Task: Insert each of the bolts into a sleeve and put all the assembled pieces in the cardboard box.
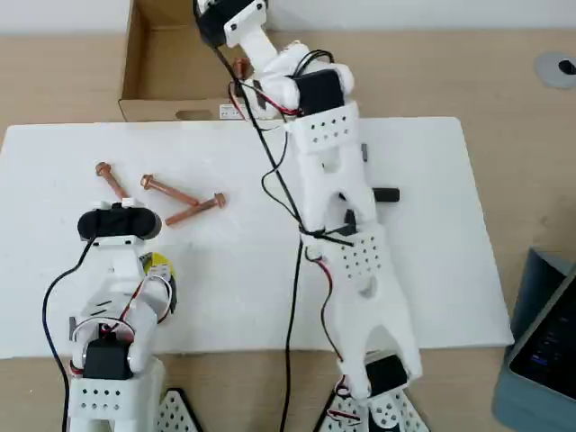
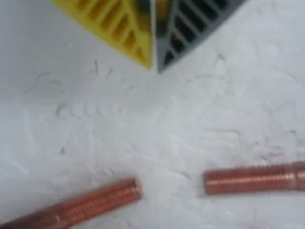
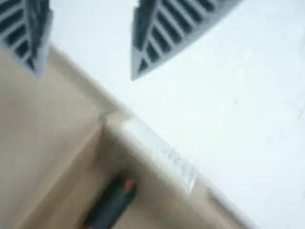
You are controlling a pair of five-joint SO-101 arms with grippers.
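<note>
Where your right arm stretches across the white board to the cardboard box, the right gripper hangs over the box's near corner. Its ribbed grey fingers are spread apart and grip nothing, one over the board and one over the table beside the box. Below, along the tan wall, an assembled piece lies inside: a black sleeve with a copper tip showing. Your left gripper sits low over the board's rough white surface, its yellow and grey fingers pressed tip to tip with nothing between. Three threaded copper bolts lie just ahead of it, a wide stretch of board separating them from the right arm. A loose black sleeve lies just beside that arm.
</note>
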